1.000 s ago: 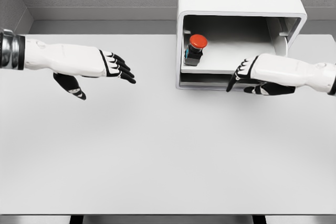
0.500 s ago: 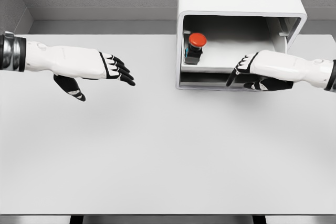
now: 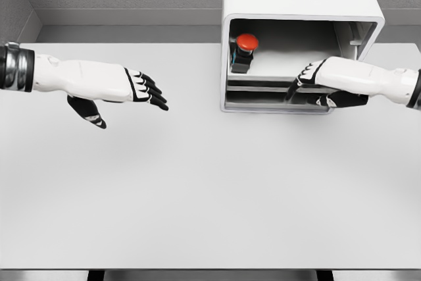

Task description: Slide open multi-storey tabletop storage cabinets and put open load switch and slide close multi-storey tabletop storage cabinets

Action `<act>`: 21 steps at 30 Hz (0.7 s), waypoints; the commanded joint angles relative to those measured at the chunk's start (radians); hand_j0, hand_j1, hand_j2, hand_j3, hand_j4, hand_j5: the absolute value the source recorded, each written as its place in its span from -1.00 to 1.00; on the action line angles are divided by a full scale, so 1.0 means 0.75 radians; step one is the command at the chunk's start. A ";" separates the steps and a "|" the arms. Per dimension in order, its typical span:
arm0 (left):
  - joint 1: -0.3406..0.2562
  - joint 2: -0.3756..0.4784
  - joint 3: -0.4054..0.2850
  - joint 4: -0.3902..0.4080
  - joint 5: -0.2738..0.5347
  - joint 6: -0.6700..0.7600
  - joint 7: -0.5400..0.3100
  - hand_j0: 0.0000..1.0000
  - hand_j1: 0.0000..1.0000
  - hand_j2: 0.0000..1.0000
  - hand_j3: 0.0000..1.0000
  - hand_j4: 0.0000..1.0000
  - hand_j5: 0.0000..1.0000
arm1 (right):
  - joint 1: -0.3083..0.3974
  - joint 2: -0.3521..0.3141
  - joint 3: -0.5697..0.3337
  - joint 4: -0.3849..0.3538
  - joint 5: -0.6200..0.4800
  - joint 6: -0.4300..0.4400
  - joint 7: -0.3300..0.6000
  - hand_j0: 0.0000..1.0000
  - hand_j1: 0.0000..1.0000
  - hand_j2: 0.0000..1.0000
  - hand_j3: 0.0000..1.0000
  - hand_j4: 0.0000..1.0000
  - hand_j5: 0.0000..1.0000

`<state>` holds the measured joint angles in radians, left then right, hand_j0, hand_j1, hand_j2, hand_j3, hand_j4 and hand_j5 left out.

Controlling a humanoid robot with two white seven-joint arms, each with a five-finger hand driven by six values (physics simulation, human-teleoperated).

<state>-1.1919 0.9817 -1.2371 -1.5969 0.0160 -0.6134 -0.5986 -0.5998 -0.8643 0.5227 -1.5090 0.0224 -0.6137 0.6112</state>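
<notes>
Only one view is given, the head view, so everything here is read from it. The storage cabinet (image 3: 299, 37) is seen standing at the far side of the worktop (image 3: 197, 189), right of the middle, with its front open toward the robot. The load switch (image 3: 244, 52), the little dark block with the red button on top, is already seated on the drawer tray (image 3: 283, 70) at its left end, tucked inside the cabinet's mouth, so the "put it in" part looks done and the closing part is probably what's in hand. The right hand (image 3: 322, 83) is laid against the front edge of that tray, palm side down, and that placement makes sense for a push: the tray's front gets shoved back along its rails rather than gripped. Its fingers (image 3: 304, 76) are seen fairly straight and close together with the thumb dropped below the tray's lip; nothing is clamped, as far as can be told, though the contact spot itself is partly hidden by the hand. A lower shelf slot (image 3: 263, 100) can be made out under the tray. The left hand (image 3: 141, 87) is held out over the worktop well apart from the cabinet, fingers loosely spread and holding nothing, apparently parked out of the way since the push only needs one arm.
</notes>
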 commanded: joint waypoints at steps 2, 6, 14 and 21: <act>0.000 0.000 -0.003 0.000 -0.001 0.003 0.000 1.00 1.00 1.00 1.00 1.00 1.00 | -0.002 0.007 0.005 0.018 -0.009 0.004 0.000 0.20 0.20 0.20 0.20 0.20 0.20; 0.000 0.000 -0.011 0.000 -0.001 0.003 0.000 1.00 1.00 1.00 1.00 1.00 1.00 | -0.031 0.023 0.035 0.046 -0.007 0.004 0.000 0.20 0.20 0.20 0.20 0.20 0.20; 0.000 0.002 -0.011 0.000 -0.001 0.003 0.000 1.00 1.00 1.00 1.00 1.00 1.00 | -0.043 0.032 0.041 0.061 -0.007 0.004 0.000 0.21 0.21 0.21 0.21 0.21 0.21; 0.000 0.002 -0.011 0.000 -0.001 0.003 0.000 1.00 1.00 1.00 1.00 1.00 1.00 | -0.070 0.058 0.054 0.114 0.013 0.004 0.000 0.21 0.21 0.21 0.21 0.21 0.21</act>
<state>-1.1919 0.9829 -1.2466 -1.5965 0.0097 -0.6134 -0.5986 -0.6519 -0.8256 0.5618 -1.4362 0.0337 -0.6136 0.6113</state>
